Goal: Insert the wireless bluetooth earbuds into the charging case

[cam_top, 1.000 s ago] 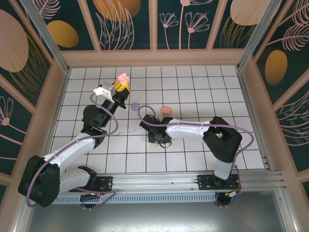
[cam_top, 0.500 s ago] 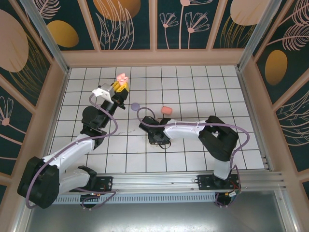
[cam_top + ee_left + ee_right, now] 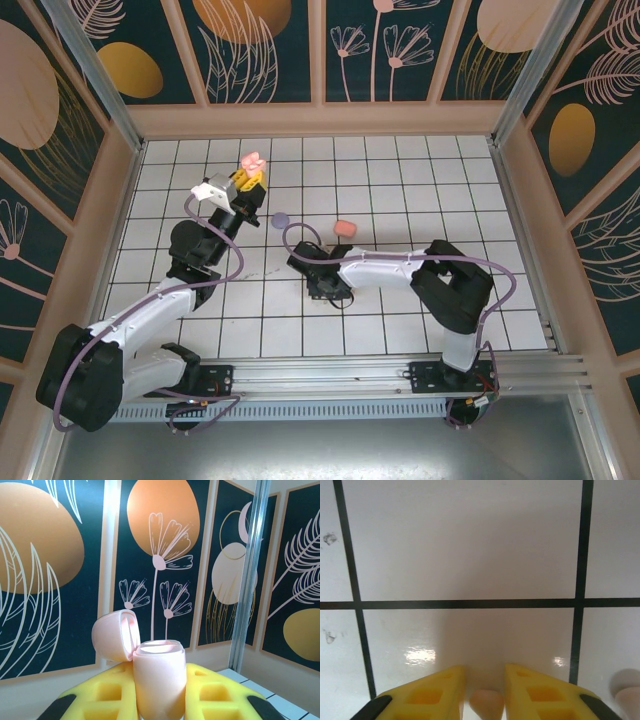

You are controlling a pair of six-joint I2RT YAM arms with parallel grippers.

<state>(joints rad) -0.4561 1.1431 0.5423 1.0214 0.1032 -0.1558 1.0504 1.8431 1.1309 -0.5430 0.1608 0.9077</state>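
Note:
My left gripper [image 3: 249, 178] is raised over the far left tiles, shut on a pale pink charging case [image 3: 159, 672] held upright between its yellow fingers [image 3: 215, 690]. The case's lid [image 3: 112, 635] is flipped open to the left, and its two slots show as grooves at the top. My right gripper [image 3: 322, 284] is down at the tiled floor mid-table. Its yellow fingers [image 3: 427, 695] are partly open around a tiny pale pink earbud [image 3: 486, 704], whose rounded tip pokes out between them. Another pale pink rounded piece [image 3: 627, 700] lies at the lower right edge of the right wrist view.
A lilac puck-like case [image 3: 281, 219] and a coral-pink case [image 3: 346, 228] lie on the white tiles [image 3: 420, 180] between the two grippers. Patterned walls and metal posts enclose the floor on three sides. Open tiles lie to the right and far side.
The right gripper's fingers have narrowed around the pale pink earbud, and its wrist has shifted slightly left. The left arm and its case have stayed put.

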